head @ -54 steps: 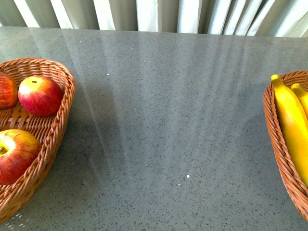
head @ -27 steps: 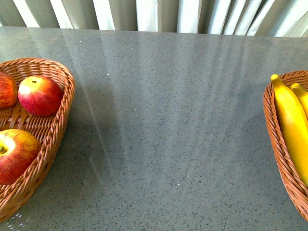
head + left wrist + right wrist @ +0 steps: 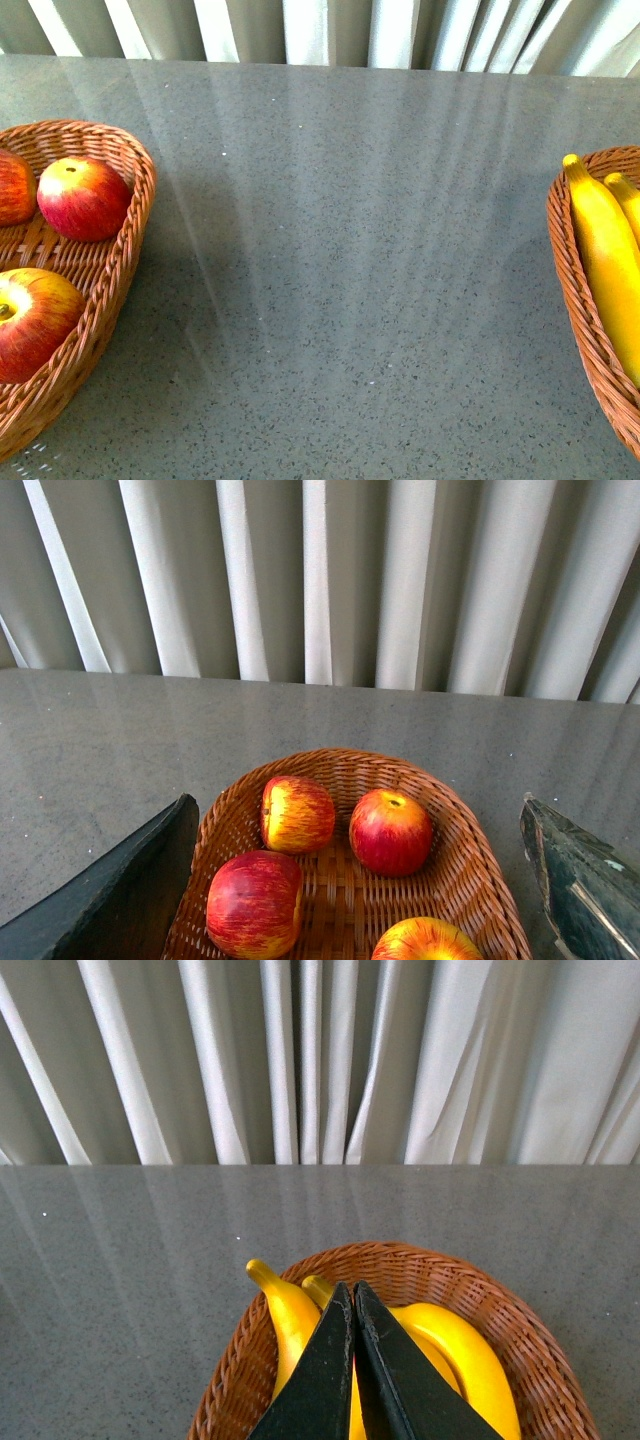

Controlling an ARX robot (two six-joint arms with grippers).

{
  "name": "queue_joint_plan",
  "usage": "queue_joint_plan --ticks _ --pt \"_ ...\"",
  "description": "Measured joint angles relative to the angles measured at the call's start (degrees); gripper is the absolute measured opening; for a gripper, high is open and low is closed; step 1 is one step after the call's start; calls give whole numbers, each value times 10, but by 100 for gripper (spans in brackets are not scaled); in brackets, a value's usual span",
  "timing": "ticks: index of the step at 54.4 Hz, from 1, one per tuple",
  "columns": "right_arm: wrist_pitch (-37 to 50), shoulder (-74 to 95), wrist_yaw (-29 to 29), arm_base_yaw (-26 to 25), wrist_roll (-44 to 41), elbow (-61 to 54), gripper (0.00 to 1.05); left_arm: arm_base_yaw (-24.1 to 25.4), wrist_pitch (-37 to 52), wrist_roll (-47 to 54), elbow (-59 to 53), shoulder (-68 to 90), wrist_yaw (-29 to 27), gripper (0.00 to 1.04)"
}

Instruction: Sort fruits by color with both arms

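In the front view, red apples [image 3: 85,198] [image 3: 32,320] lie in a wicker basket [image 3: 125,260] at the left edge. Yellow bananas [image 3: 605,260] lie in a second wicker basket [image 3: 572,290] at the right edge. Neither arm shows there. The left wrist view looks down on the apple basket [image 3: 470,850] holding several apples [image 3: 390,831] [image 3: 297,814]. My left gripper [image 3: 356,802] is open above it, with its fingers [image 3: 110,900] wide apart and nothing between them. My right gripper [image 3: 350,1288] is shut and empty over the bananas [image 3: 460,1350] [image 3: 288,1322] in their basket [image 3: 500,1305].
A grey speckled tabletop [image 3: 350,260] stretches between the two baskets. Pale pleated curtains [image 3: 330,30] hang behind the table's far edge.
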Motion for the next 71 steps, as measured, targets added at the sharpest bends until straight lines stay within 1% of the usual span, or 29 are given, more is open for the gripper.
queue_joint_plan --ticks 5,9,11,26,27,32,34,38,41,46,47,52,54,58,71 --pt "-12 -12 0 0 0 0 2 0 0 0 0 0 0 96" --pt "-81 -62 0 0 0 0 2 0 0 0 0 0 0 96" --pt "-102 -85 2 0 0 0 2 0 0 0 0 0 0 96" --pt "-109 -107 2 1 0 0 2 0 0 0 0 0 0 96" --pt "-109 -107 2 1 -1 0 3 0 0 0 0 0 0 96" --pt "-110 -107 2 1 0 0 26 0 0 0 0 0 0 96" --pt "-110 -107 2 1 0 0 33 0 0 0 0 0 0 96" --pt "-110 -107 2 1 0 0 43 0 0 0 0 0 0 96" --pt "-110 -107 2 1 0 0 54 0 0 0 0 0 0 96" --pt "-110 -107 2 1 0 0 76 0 0 0 0 0 0 96" --pt "-110 -107 2 1 0 0 78 0 0 0 0 0 0 96" --pt "-110 -107 2 1 0 0 93 0 0 0 0 0 0 96" --pt "-110 -107 2 1 0 0 97 0 0 0 0 0 0 96" --pt "-110 -107 2 1 0 0 95 0 0 0 0 0 0 96" --pt "-110 -107 2 1 0 0 96 0 0 0 0 0 0 96"
